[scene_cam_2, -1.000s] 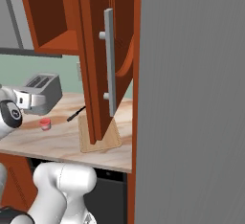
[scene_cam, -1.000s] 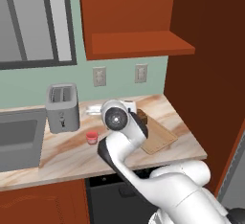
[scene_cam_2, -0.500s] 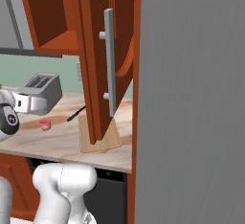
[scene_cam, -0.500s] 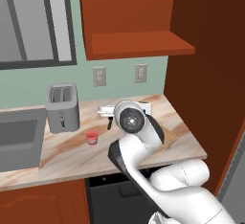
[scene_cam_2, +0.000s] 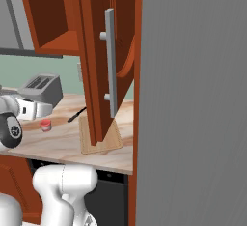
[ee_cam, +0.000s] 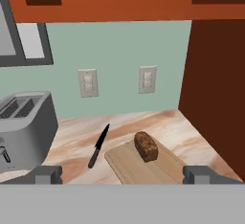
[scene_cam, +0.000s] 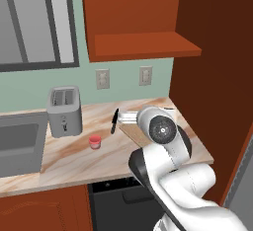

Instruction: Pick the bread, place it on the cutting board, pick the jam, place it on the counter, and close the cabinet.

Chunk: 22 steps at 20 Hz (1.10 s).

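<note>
The gripper (ee_cam: pixel 122 174) is hovering with jaws spread wide and gripping nothing, while ahead between them the bread (ee_cam: pixel 146 146) — a dark brown, round-topped loaf — is lying on the cutting board (ee_cam: pixel 129 166), a black knife (ee_cam: pixel 98 146) resting just left of it.

Pincer (ee_cam: pixel 122 174) empty, tips wide apart, arm bent low.
</note>
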### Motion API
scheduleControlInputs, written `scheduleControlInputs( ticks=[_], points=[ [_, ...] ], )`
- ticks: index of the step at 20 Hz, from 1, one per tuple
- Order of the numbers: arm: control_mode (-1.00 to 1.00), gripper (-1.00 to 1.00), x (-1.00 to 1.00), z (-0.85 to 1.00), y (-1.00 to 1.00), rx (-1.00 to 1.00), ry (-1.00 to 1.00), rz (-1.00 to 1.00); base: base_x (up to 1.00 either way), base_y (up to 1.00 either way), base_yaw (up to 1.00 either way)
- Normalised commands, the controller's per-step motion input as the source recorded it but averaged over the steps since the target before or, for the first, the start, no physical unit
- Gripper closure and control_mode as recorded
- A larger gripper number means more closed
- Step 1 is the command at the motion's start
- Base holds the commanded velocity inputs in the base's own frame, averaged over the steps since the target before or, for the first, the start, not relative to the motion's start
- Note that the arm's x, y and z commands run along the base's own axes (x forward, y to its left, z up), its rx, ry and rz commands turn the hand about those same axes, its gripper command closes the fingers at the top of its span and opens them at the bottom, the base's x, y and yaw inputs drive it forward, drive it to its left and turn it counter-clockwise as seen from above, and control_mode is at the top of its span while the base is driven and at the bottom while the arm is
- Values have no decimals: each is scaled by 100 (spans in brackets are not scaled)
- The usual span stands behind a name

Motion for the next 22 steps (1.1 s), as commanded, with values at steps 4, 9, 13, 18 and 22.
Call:
scheduleControlInputs(
  ticks=[4,9,13,18,22],
  points=[
    [-100,-100,-47,24,-33,0,0,0,0,0,0],
    [-100,-100,-53,32,-25,0,0,0,0,0,0],
    [-100,-100,-60,45,-20,0,1,0,0,0,0],
    [-100,-100,-60,41,-18,0,1,0,0,0,0],
    [-100,-100,-53,25,-24,0,0,0,0,0,0]
  ],
)
